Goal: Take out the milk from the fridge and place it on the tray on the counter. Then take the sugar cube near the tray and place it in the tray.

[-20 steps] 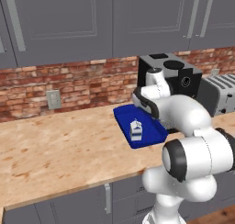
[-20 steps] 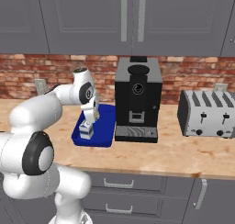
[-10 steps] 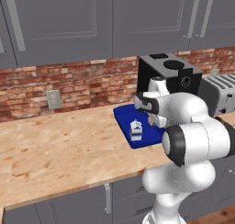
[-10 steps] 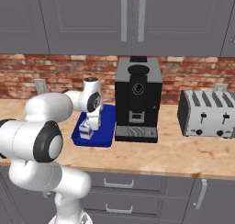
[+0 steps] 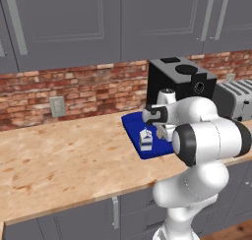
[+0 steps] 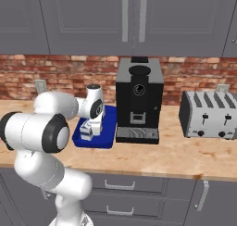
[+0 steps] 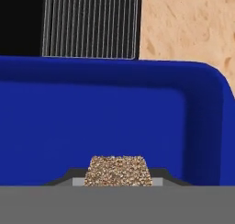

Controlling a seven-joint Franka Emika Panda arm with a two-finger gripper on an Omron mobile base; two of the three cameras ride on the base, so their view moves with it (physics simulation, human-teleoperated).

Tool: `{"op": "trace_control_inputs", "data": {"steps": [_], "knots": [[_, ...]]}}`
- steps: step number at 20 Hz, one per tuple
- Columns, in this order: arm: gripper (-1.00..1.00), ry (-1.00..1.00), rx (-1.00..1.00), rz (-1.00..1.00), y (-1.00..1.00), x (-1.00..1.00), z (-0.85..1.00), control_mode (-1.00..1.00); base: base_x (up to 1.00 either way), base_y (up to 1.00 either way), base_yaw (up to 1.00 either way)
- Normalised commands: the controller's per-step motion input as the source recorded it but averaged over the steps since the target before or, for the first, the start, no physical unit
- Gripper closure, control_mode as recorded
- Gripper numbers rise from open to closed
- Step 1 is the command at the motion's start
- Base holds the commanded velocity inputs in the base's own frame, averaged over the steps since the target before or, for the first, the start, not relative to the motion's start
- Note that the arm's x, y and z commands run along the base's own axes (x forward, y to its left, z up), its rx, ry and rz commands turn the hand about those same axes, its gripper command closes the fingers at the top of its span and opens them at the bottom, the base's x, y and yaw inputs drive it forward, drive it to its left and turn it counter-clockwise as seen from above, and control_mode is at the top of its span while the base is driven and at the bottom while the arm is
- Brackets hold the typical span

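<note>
My gripper (image 7: 118, 181) is shut on the sugar cube (image 7: 119, 170), a small tan speckled lump held between the two finger tips. It hangs just above the floor of the dark blue tray (image 7: 114, 113), near one rounded corner. The milk (image 5: 145, 139), a white carton with a blue band, stands upright in the tray (image 5: 130, 124) on the counter (image 5: 64, 155). From the right base view the hand (image 6: 95, 124) reaches down beside the milk (image 6: 87, 133) over the tray (image 6: 105, 140). The fridge is out of view.
A black coffee machine (image 6: 138, 104) stands right beside the tray, its drip grate (image 7: 89, 23) just past the rim. A silver toaster (image 6: 208, 114) sits further right. Grey wall cabinets hang over a brick backsplash. Bare counter (image 5: 59, 150) stretches to the left.
The arm has folded in closer over the tray and the hand has come down towards its floor. The milk has stayed put.
</note>
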Motion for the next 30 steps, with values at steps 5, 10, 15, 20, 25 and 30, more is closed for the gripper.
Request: {"op": "trace_control_inputs", "data": {"steps": [5, 10, 15, 20, 25, 30], "knots": [[1.00, 0.03, 0.00, 0.00, 0.00, 0.08, -0.22, -1.00, 0.00, 0.00, 0.00], [1.00, 0.04, 0.00, 0.00, 0.00, 0.16, -0.24, -1.00, 0.00, 0.00, 0.00], [1.00, 0.02, 0.00, 0.00, 0.00, 0.27, -0.20, -1.00, 0.00, 0.00, 0.00], [1.00, 0.02, 0.00, 0.00, 0.00, 0.21, -0.23, -1.00, 0.00, 0.00, 0.00], [1.00, 0.02, 0.00, 0.00, 0.00, 0.19, -0.27, -1.00, 0.00, 0.00, 0.00], [1.00, 0.00, 0.00, 0.00, 0.00, 0.12, -0.29, -1.00, 0.00, 0.00, 0.00]]}}
